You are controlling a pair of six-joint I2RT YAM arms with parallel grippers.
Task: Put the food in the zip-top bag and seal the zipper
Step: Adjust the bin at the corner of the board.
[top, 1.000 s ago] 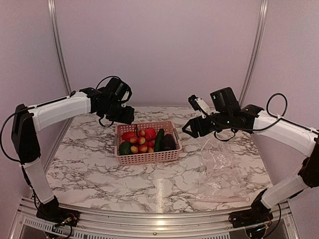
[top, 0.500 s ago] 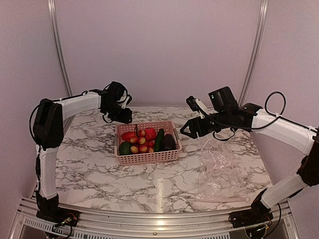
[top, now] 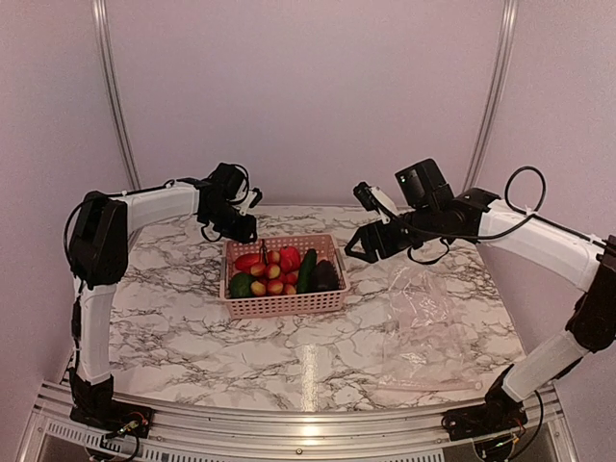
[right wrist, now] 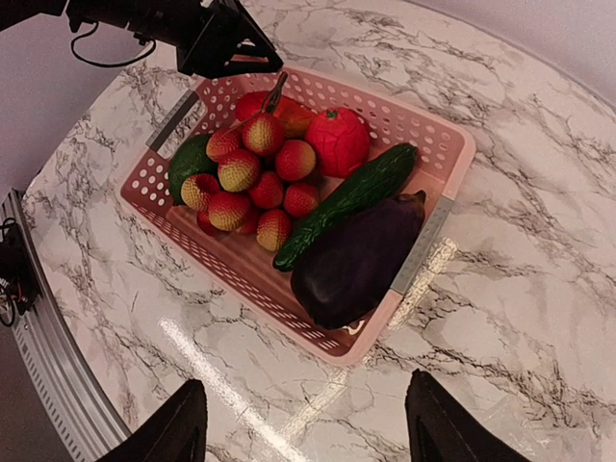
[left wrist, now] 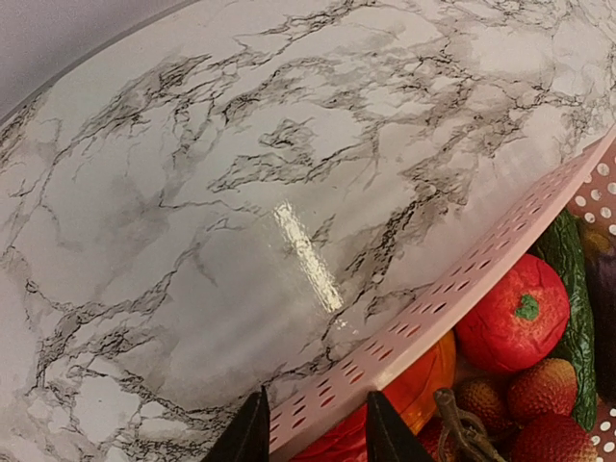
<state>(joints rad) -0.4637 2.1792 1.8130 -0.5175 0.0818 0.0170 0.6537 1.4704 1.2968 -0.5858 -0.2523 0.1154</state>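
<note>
Top looks down; wrist views (left seemingly nearest) share basket (right wrist: 428,125).

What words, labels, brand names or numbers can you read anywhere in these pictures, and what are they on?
None: no readable text in any view.
No print shows on the pink basket, the toy food, the clear bag, the marble-pattern table, the left arm or the right arm.
</note>
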